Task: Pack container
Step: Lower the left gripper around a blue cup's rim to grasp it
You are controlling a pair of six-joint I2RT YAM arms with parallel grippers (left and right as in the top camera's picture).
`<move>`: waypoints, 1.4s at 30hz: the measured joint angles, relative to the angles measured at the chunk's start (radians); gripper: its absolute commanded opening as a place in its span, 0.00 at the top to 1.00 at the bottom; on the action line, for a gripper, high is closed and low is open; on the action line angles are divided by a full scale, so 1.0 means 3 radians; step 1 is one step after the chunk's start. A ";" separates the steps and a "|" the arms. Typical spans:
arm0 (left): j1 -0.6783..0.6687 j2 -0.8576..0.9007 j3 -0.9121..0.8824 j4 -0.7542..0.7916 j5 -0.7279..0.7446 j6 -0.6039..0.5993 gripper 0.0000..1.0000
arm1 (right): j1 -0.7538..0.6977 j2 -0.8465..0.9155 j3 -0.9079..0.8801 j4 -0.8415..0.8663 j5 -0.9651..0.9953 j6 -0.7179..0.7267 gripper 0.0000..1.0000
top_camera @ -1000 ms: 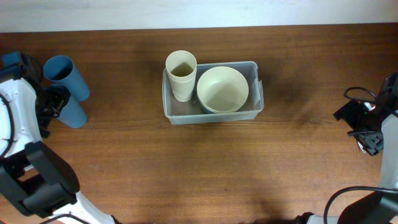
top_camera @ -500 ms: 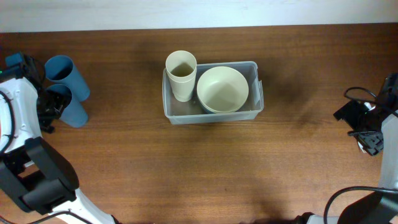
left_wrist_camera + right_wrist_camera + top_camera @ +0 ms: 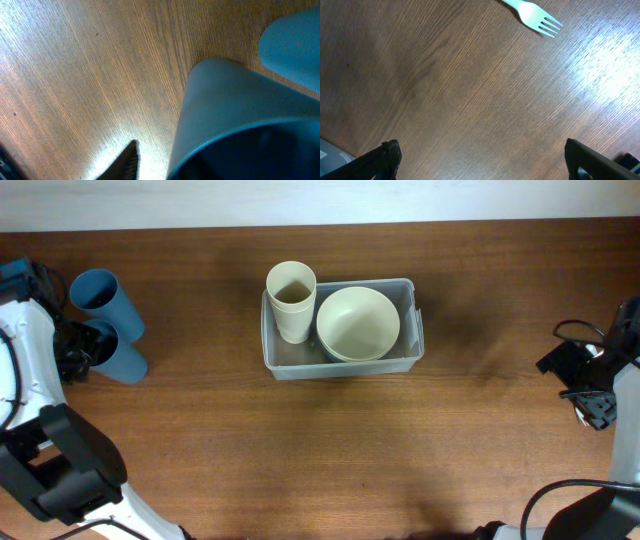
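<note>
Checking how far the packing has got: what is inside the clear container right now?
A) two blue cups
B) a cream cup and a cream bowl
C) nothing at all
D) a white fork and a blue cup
B: the overhead view shows the cream cup standing beside the cream bowl inside the container, while the far blue cup and the near blue cup sit outside it at the table's left.

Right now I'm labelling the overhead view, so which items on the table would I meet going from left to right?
Blue cups → cream cup → cream bowl. The cup and bowl both sit in the clear container, which spans them, so it gets no separate place in the order.
</note>
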 measured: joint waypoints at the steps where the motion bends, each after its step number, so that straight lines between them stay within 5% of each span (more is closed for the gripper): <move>1: 0.0000 0.0000 0.0000 0.0003 0.0001 0.0004 0.95 | 0.0000 0.0000 0.0000 0.0000 0.0000 0.0000 0.01; 14: 0.0004 0.0001 0.0178 -0.0273 -0.0001 0.0004 0.99 | 0.0000 0.0000 0.0000 0.0001 0.0000 0.0000 0.01; 22: 0.0004 0.0010 0.1094 -0.1077 0.0001 0.0032 0.99 | 0.0000 0.0000 0.0000 0.0001 0.0000 0.0000 0.01; 29: -0.0058 -0.0219 0.1592 -0.1144 0.0492 0.0518 0.98 | 0.0000 0.0000 0.0000 0.0001 0.0000 -0.0001 0.01; 42: -0.1489 -0.0985 0.1661 -0.0977 0.0819 0.0885 0.98 | 0.0000 0.0000 0.0000 0.0001 0.0000 0.0000 0.01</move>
